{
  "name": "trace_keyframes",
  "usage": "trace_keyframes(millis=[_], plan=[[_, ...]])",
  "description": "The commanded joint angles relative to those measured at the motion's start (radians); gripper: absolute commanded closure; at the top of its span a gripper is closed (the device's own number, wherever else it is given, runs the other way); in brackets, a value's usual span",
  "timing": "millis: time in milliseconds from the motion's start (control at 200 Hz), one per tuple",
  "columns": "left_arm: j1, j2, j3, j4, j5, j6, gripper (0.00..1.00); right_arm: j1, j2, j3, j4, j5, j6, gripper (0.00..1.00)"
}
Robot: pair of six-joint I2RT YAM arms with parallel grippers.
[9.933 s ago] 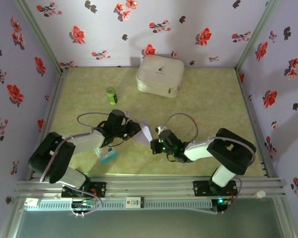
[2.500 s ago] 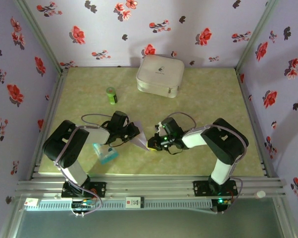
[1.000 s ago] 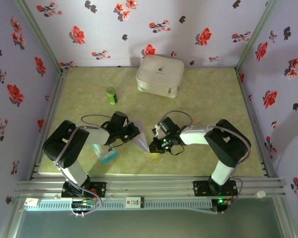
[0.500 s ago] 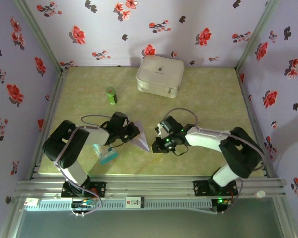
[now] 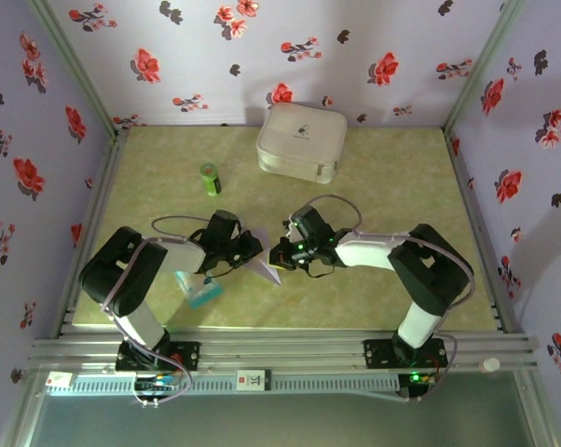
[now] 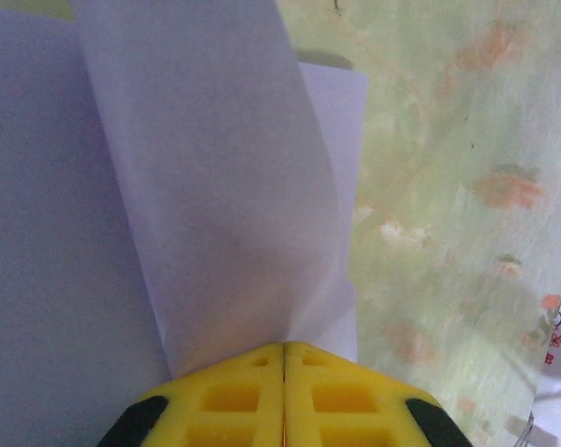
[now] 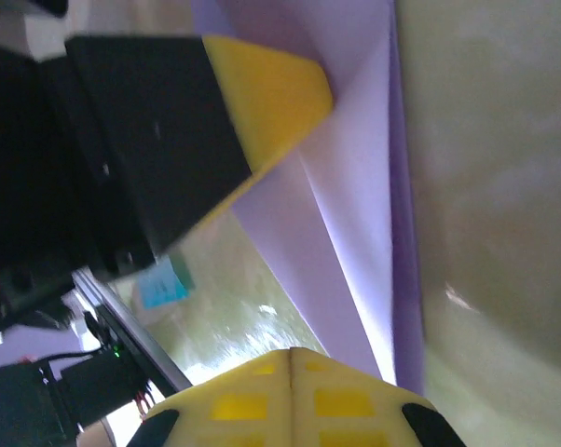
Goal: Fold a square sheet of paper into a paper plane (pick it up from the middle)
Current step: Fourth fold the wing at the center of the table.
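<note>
Tear risk: left claw [image 6: 283,347] clamps paper sheet [image 6: 206,186], its edge just beside closed right claw [image 7: 291,353]; opposing pull rips or skews fold.

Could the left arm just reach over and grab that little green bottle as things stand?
Probably not yet. The left gripper is shut on the folded lavender paper, so it would have to let go first. Otherwise the way looks free: bare table lies between it and the green bottle.

A white case [image 5: 301,141] sits far beyond the left fingers [image 5: 252,248], a green bottle [image 5: 211,179] beyond-left, and a blue-and-white packet [image 5: 199,291] near-left.
</note>
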Motion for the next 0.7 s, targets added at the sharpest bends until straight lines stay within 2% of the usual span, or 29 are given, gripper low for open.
trace_keyframes(millis=[0,225,695], plan=[[0.008,0.009,-0.029,-0.064,-0.029,0.006,0.92,0.005,0.043,0.027,0.069,-0.006,0.048,1.0],[0.008,0.011,-0.028,-0.06,-0.03,0.005,0.92,0.008,0.098,0.018,0.088,-0.035,0.056,0.99],[0.009,0.005,-0.027,-0.059,-0.029,0.003,0.92,0.038,0.127,-0.134,0.219,-0.056,0.115,0.99]])
